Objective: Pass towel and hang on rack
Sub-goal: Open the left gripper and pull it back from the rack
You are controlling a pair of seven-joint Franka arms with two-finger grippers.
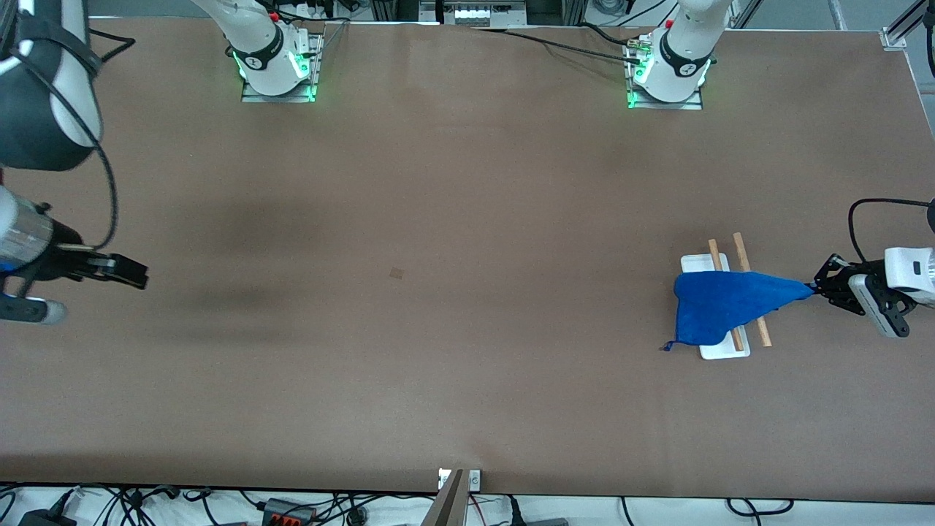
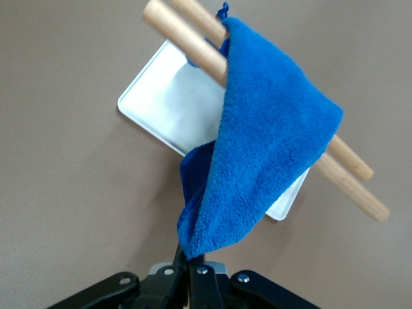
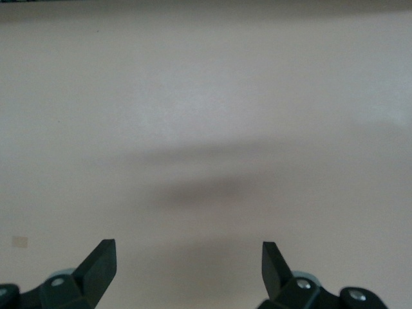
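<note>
The bright blue towel (image 1: 719, 314) lies draped over the two wooden rods (image 1: 741, 252) of the rack, whose white base (image 1: 723, 351) sits on the table toward the left arm's end. My left gripper (image 1: 817, 287) is shut on one pulled-out corner of the towel, just beside the rack. In the left wrist view the towel (image 2: 264, 161) hangs from the rods (image 2: 180, 32) over the white base (image 2: 161, 103), its tip pinched in the gripper (image 2: 190, 261). My right gripper (image 1: 142, 276) hovers open over the right arm's end of the table, its fingers (image 3: 103, 257) wide apart with nothing between them.
A small brown patch (image 1: 397, 273) marks the tabletop near its middle. Both arm bases (image 1: 277, 66) stand along the table edge farthest from the front camera. Cables lie past the edge nearest to that camera.
</note>
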